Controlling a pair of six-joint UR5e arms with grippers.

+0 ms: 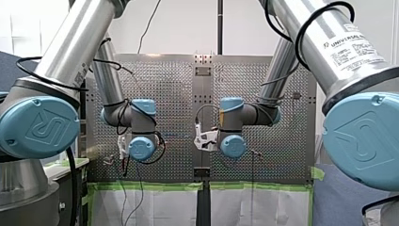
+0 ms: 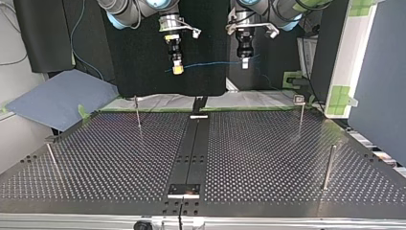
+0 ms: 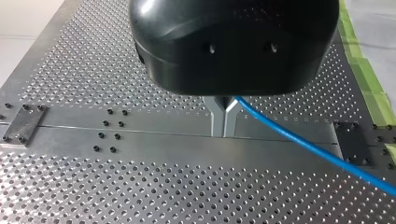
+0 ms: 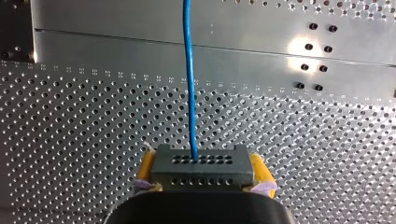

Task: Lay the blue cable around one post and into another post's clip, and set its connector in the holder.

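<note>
Cable (image 2: 210, 63), blue, hangs in the air between the two end effectors, high over the desk (image 2: 263, 158) and crossing above its dark centre strip (image 2: 194, 143). My left end effector (image 3: 224, 133), black with metal fingers, has those fingers pressed together on the cable. From its wrist it hovers right over the strip, and the cable leaves the fingers sideways and runs off across the strip. My right end effector (image 4: 203, 169) has its yellow pads clamped on the two sides of the connector (image 4: 201, 161), a dark block with rows of small holes. The cable comes out of the block's front face and goes straight ahead toward the strip. In the top view the right end effector hangs to the left of the strip and the left one to its right. Four thin posts (image 2: 138, 114) stand upright on the desk, two on each side of the strip, all well apart from the cable.
</note>
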